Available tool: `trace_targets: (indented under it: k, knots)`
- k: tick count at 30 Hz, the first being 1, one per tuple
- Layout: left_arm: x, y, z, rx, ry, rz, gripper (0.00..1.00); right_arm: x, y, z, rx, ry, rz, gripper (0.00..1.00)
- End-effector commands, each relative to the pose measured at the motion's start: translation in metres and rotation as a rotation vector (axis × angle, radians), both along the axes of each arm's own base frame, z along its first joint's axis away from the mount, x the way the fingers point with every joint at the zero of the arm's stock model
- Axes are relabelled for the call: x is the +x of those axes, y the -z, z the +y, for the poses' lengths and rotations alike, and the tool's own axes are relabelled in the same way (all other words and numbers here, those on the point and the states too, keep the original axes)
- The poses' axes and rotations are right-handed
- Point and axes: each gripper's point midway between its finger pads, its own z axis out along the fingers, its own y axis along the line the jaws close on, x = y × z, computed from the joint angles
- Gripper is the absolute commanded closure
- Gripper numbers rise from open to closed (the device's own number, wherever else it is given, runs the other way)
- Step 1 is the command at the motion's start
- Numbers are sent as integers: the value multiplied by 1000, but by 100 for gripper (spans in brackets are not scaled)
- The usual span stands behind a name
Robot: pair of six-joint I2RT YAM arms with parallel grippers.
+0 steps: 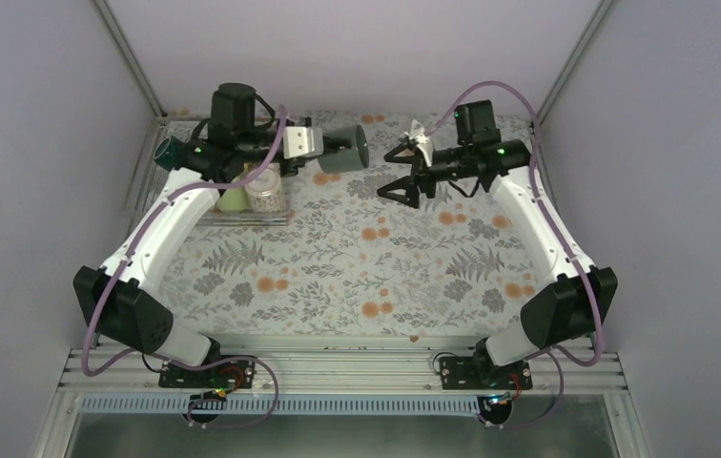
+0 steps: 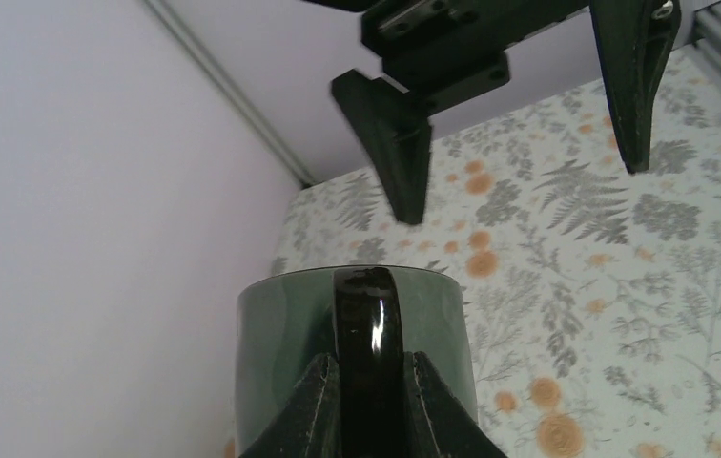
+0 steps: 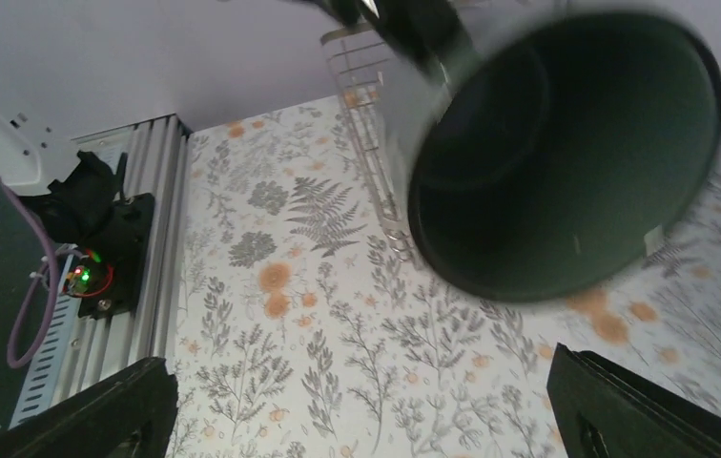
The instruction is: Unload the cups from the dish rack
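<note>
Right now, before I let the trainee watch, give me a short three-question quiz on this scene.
1. True or false: the left hand grips the dark green mug by its handle.
2. The right hand is: A open, B shut on a mug, C out of view.
3. Fill in: the mug's mouth faces the ___ hand.
Key: 1 true; 2 A; 3 right.

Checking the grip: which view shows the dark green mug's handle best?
Left wrist: the handle sits clamped between the left jaws. Top external shows the dark green mug small, sideways; right wrist, only its blurred mouth.
</note>
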Motion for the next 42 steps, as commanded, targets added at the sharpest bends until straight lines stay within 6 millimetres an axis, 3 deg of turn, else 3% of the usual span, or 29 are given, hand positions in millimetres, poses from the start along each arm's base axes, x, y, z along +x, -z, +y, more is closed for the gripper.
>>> trace_targets:
  k: [1,5,11,17,20,23,29,31,36,40,41,42]
  knots:
    - [-12,-15,-22,-68,110,-106,97,4,-5,21,1,-33,-37,0]
    - [-13,-2,-30,-67,148,-85,97,7,-1,27,-23,-22,-69,0]
    - [-22,-8,-39,-112,207,-80,98,11,15,36,-51,-42,-44,1]
    - [-32,-10,-50,-140,269,-56,98,13,31,52,-71,-79,-22,10]
    - [-34,-5,-54,-134,288,-41,98,11,32,57,-74,-103,-19,35]
    - [-33,3,-54,-115,294,-34,98,11,40,59,-105,-113,13,50]
    - [-29,19,-51,-71,259,-36,95,2,32,49,-134,-79,-29,84]
    - [-25,24,-49,-50,237,-36,88,0,29,44,-149,-61,-43,96]
    - [-16,39,-40,31,154,-78,68,1,26,27,-214,28,-88,96]
    - [-1,42,-22,81,27,-154,30,20,37,-2,-327,151,-88,96]
    - [2,42,-17,96,-2,-166,4,28,43,-15,-365,192,-80,96]
    - [4,42,-10,115,-28,-182,0,34,52,-28,-406,226,-64,96]
